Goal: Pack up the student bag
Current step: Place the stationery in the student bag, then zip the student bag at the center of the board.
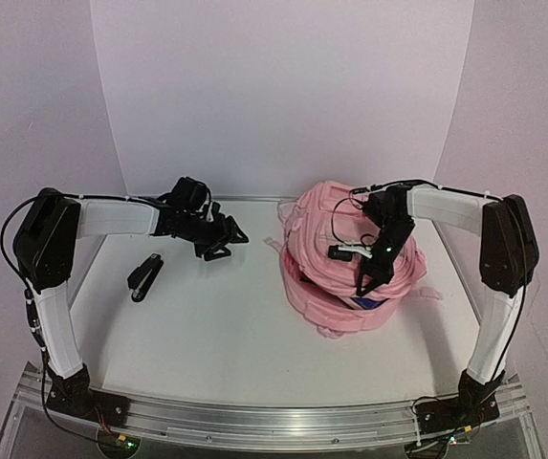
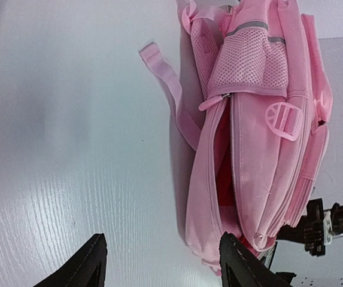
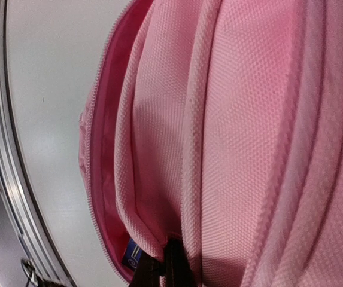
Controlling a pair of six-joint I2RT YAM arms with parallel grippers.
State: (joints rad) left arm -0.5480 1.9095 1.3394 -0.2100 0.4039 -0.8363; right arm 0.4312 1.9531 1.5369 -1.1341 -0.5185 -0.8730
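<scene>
Right gripper point(image 3: 162, 270): fingers drawn close together on the fabric lip of the student bag point(image 3: 249, 119), apparently pinching it. Likely purpose is to hold the main opening apart for loading.

Blue corner point(image 3: 132, 256): shows just beside those fingers, inside the opening; whether it is a label or a packed item cannot be told.

Student bag, position: lying on its side on the right half of the table point(image 1: 207, 325), under the right wrist, with its darker pink lining exposed along the gap and its straps trailing out to the left and right.

Left gripper point(image 2: 163, 254): fingers spread wide, holding nothing, poised above bare table and facing the bag. It looks free to fetch.

Black item point(image 1: 145, 275): small, oblong, lying on the table near the left arm, well apart from the bag. Probably next to be packed; not yet touched.
</scene>
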